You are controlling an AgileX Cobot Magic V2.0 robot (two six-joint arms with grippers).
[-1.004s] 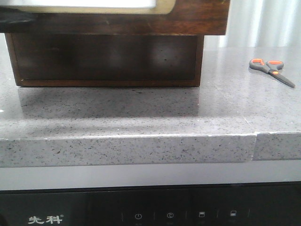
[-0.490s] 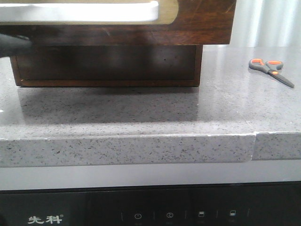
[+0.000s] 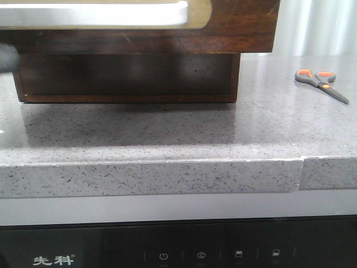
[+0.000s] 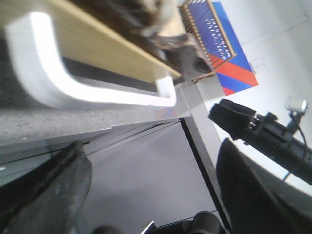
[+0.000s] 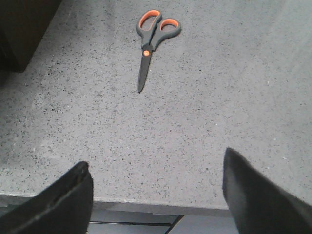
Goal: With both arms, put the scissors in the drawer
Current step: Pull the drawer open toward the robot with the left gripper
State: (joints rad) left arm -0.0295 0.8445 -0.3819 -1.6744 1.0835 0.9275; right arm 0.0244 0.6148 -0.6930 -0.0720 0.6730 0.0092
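Observation:
The scissors (image 3: 322,84) lie flat on the grey speckled counter at the right, grey handles with orange lining; they also show in the right wrist view (image 5: 151,41), blades pointing toward the gripper. The drawer (image 3: 240,28) is dark brown with a tan-rimmed white oblong and juts out at the top over its cabinet. In the left wrist view that white oblong (image 4: 53,87) is close by. My left gripper (image 4: 151,180) is open and empty, off the counter's edge beside the drawer front. My right gripper (image 5: 156,161) is open over the counter's front edge, well short of the scissors.
The dark wooden cabinet (image 3: 128,75) stands on the counter (image 3: 167,134) at the back left. The counter's front edge (image 3: 150,178) has a black appliance panel (image 3: 167,251) below it. The other arm (image 4: 268,136) shows in the left wrist view.
The drawer front has come out toward the camera, sitting lower and wider in the front view. The dark blur of my left gripper at the left edge has drawn back. The scissors have not moved.

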